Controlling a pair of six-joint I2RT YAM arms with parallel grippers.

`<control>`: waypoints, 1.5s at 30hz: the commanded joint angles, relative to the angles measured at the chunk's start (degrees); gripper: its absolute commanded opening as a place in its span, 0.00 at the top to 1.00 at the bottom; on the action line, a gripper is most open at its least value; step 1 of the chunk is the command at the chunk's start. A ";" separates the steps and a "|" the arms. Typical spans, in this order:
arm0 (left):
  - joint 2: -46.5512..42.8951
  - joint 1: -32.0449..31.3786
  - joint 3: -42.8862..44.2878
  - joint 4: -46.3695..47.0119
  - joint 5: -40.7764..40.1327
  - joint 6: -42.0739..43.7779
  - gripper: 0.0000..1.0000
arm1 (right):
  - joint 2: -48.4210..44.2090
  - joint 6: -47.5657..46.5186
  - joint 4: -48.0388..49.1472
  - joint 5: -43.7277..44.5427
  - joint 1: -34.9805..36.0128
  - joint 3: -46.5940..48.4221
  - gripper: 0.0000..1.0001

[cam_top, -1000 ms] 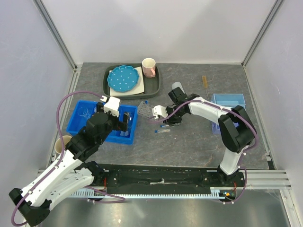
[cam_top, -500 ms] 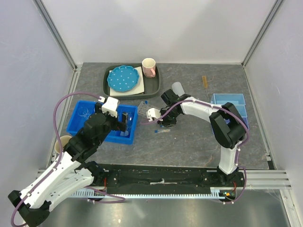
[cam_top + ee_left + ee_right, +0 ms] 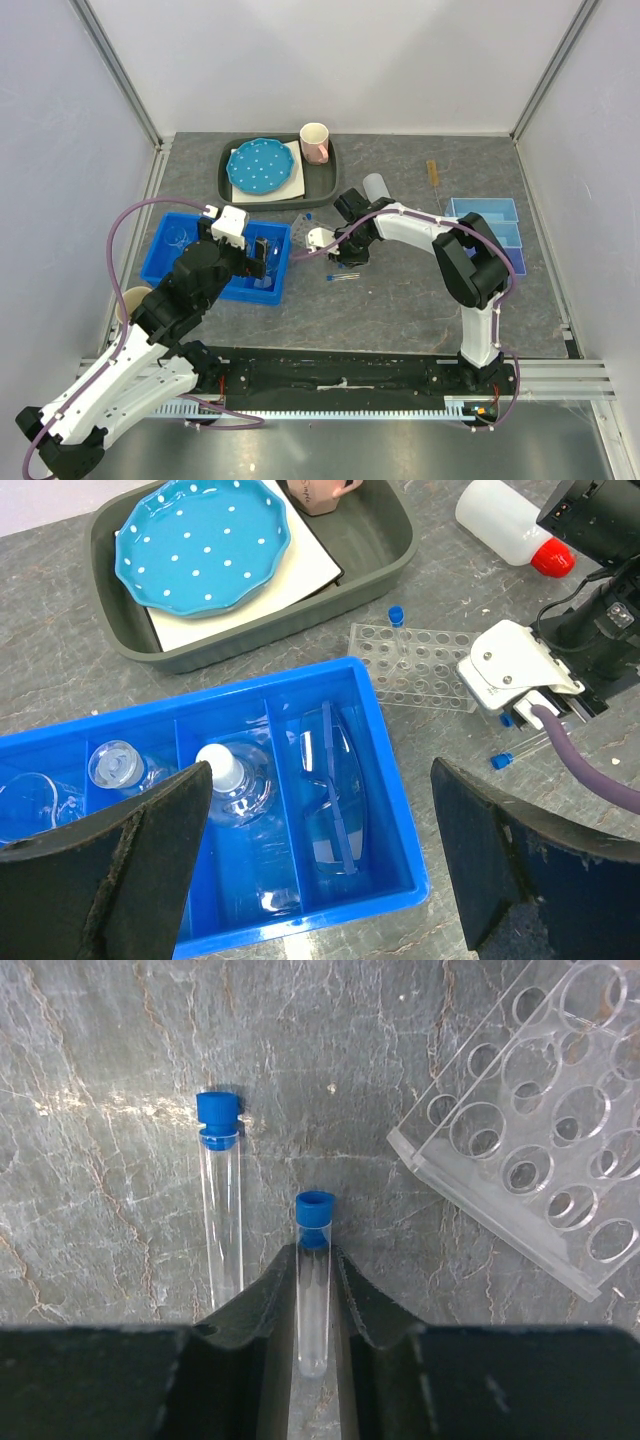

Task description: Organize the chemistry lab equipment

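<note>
My right gripper (image 3: pixel 314 1260) is shut on a blue-capped tube (image 3: pixel 314 1290) low over the table; it also shows in the top view (image 3: pixel 343 260). A second blue-capped tube (image 3: pixel 221 1200) lies just in front of it. The clear tube rack (image 3: pixel 540 1140) lies behind it to the left, with one tube standing in it (image 3: pixel 397 620). My left gripper (image 3: pixel 318 850) is open above the blue bin (image 3: pixel 165 262), which holds clear goggles (image 3: pixel 335 790), a stoppered flask (image 3: pixel 225 775) and beakers (image 3: pixel 115 765). The white red-nozzled squeeze bottle (image 3: pixel 376 187) lies behind the right arm. The thin brown stick (image 3: pixel 432 173) lies at the back right.
A grey tray (image 3: pixel 325 180) at the back holds the blue dotted plate (image 3: pixel 262 166) and the pink-and-white mug (image 3: pixel 315 141). A light-blue bin (image 3: pixel 490 212) stands at the right. A paper cup (image 3: pixel 130 300) sits at the left edge.
My right gripper has moved left, down by the tubes beside the rack. My left arm has barely shifted over the blue bin.
</note>
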 commanded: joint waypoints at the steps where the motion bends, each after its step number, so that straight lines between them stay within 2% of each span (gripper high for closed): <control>1: -0.59 0.24 0.56 2.04 -0.32 1.49 0.04 | 1.75 2.29 -0.81 2.46 0.14 1.70 0.77; 9: -0.33 0.24 0.30 2.31 -0.23 1.58 0.04 | -1.05 7.56 0.77 4.49 -1.17 1.17 0.84; 14: 0.03 0.24 0.12 2.83 1.09 1.41 0.04 | -7.38 12.48 2.27 -0.07 -5.12 -0.41 0.85; 19: 0.11 0.24 0.21 4.50 8.28 0.18 0.04 | -16.52 19.42 4.72 -7.98 -9.95 -3.04 0.86; 22: 1.69 0.24 1.61 6.77 15.66 -5.51 0.04 | -20.74 26.10 6.22 -14.65 -13.20 -3.49 0.85; 24: 3.53 0.24 0.83 10.29 22.05 -13.86 0.04 | -23.63 32.40 8.23 -20.63 -14.88 -3.84 0.85; 28: 9.06 0.16 -2.86 26.17 31.66 -32.90 0.06 | -27.86 45.77 14.65 -28.37 -17.87 -6.21 0.85; 29: 10.64 -0.11 -3.39 32.22 32.72 -35.31 0.07 | -29.26 48.24 17.18 -29.34 -18.05 -6.56 0.85; 31: 16.44 -0.72 -3.57 37.27 33.78 -40.49 0.09 | -30.67 56.41 20.01 -31.01 -18.40 -7.96 0.85; 37: 31.02 -4.41 2.84 42.82 30.19 -44.03 0.14 | -36.30 78.89 35.29 -31.81 -19.98 -14.99 0.86; 41: 36.39 -7.31 5.57 44.32 27.46 -44.65 0.18 | -37.71 89.18 46.44 -32.86 -21.21 -19.91 0.86; 45: 40.10 -8.63 8.46 45.20 26.23 -46.05 0.22 | -37.62 92.12 49.02 -32.86 -21.92 -22.73 0.86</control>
